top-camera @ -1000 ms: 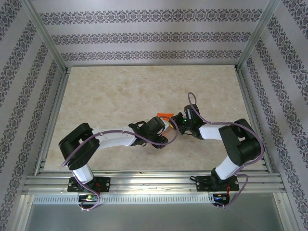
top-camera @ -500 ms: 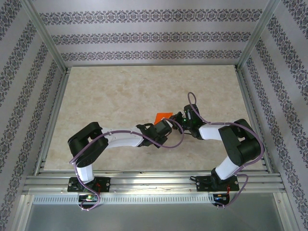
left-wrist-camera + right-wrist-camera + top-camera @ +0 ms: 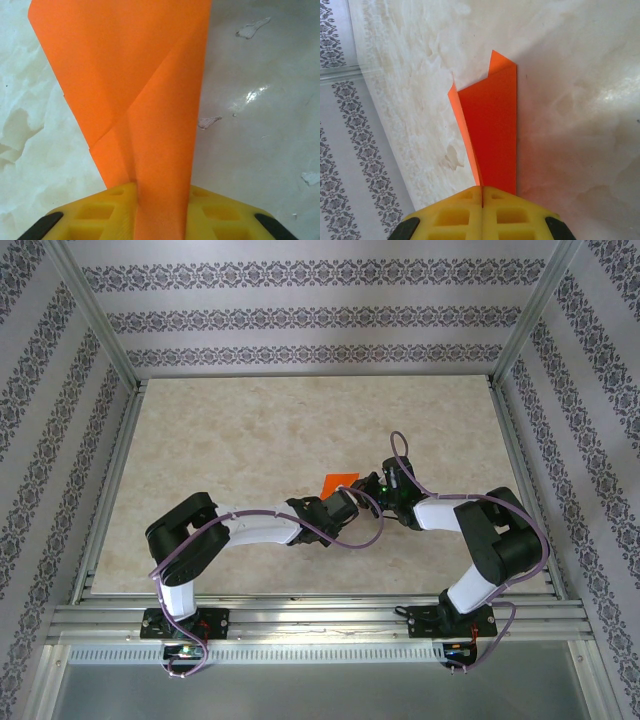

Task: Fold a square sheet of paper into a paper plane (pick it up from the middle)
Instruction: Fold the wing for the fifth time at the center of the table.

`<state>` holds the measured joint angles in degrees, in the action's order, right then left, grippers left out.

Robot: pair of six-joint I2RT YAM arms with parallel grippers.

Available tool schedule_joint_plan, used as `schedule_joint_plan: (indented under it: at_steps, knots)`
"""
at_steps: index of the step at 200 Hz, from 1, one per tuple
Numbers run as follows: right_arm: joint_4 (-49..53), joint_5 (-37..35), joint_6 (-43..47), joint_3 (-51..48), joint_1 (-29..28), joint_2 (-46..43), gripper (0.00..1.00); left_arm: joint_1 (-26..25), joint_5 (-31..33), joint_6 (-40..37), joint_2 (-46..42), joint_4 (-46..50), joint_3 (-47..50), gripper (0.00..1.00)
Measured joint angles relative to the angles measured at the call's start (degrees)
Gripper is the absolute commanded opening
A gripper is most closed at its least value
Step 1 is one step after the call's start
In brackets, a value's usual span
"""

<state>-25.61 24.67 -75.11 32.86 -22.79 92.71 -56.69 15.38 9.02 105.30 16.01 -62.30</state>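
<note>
Marbled tabletop (image 3: 220, 440): overhead, a corner of the orange sheet (image 3: 338, 481); wrist-side, its creased length points away from the right end effector (image 3: 482, 192) clenching it; left end effector (image 3: 161, 192) hold unclear.

Top external camera is mounted high above and behind the orange paper (image 3: 341, 481) and tilted down at it from far off, so the whole table (image 3: 250, 430) is taken in. Left and right wrist cameras are held very close to the paper and aimed along it from opposite sides. The paper is shared by all three views.
</note>
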Motion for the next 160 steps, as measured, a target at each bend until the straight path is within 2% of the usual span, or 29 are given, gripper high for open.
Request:
schedule_joint_plan:
  at_steps: [19, 61, 114, 160]
  knots:
    - [0.0, 0.0, 0.0, 0.0, 0.0, 0.0, 0.00, 0.0, 0.3, 0.0, 0.0, 0.1, 0.0, 0.22]
    - [0.0, 0.0, 0.0, 0.0, 0.0, 0.0, 0.00, 0.0, 1.0, 0.0, 0.0, 0.1, 0.0, 0.20]
    - [0.0, 0.0, 0.0, 0.0, 0.0, 0.0, 0.00, -0.3, 1.2, 0.0, 0.0, 0.2, -0.3, 0.28]
    - [0.0, 0.0, 0.0, 0.0, 0.0, 0.0, 0.00, -0.3, 1.0, 0.0, 0.0, 0.2, -0.3, 0.28]
